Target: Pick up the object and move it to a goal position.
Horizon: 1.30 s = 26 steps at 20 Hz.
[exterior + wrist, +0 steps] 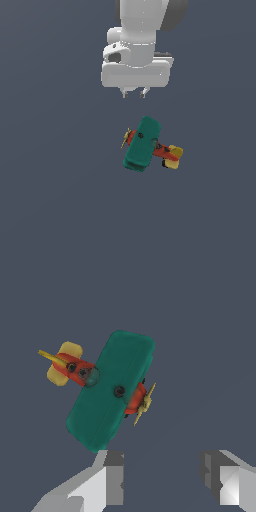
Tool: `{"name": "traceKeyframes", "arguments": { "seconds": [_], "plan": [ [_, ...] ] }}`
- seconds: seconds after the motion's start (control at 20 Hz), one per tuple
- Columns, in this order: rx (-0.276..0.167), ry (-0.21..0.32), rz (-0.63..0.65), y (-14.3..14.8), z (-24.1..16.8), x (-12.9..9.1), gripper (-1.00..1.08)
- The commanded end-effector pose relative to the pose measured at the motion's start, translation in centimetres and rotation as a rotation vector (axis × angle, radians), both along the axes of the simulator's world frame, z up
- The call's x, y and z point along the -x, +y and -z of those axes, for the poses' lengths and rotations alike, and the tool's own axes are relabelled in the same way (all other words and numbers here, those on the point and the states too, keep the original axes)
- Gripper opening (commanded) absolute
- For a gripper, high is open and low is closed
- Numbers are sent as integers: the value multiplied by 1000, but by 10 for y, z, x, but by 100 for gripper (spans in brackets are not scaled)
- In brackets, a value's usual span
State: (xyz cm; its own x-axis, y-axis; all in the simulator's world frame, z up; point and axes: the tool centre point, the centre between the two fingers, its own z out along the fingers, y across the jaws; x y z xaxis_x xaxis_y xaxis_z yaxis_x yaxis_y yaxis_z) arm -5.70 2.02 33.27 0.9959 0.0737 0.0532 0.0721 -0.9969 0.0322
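In the wrist view the hand (162,476) sits closest to the lens: two pale grey fingers (112,478) rise from the lower edge of the frame, one at lower centre-left and one at lower right, with a broad stretch of bare surface showing between them. The hand is spread wide and grips nothing.

Just past the fingertips lies the toy biplane (112,391), filling the middle of that frame. Its broad teal-green wing runs on a slant from the upper centre down toward the lower left, and its lower end comes close to the left-hand finger without touching it. The red body crosses under the wing; the yellow propeller pokes out on the right side of the wing, and the yellow tail sits at the left, in the upper-left part of the frame. The plane lies off to one side of the gap between the fingers, not inside it.

In the exterior view the toy biplane (146,145) rests near the centre of the frame on the flat dark blue-grey desk (50,200), propeller toward the exterior view's left, tail toward the exterior view's right. Above it in the frame, the hand (134,92) hangs from the white arm (145,30), its two small fingertips pointing downward, clear of the plane.
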Motion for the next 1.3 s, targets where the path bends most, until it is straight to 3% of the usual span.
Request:
{"name": "traceKeyframes", "arguments": {
  "seconds": [0.0, 1.25],
  "plan": [
    [5, 2, 1, -3, 0, 0, 28],
    [54, 0, 20, -41, -9, -3, 28]
  ]
}}
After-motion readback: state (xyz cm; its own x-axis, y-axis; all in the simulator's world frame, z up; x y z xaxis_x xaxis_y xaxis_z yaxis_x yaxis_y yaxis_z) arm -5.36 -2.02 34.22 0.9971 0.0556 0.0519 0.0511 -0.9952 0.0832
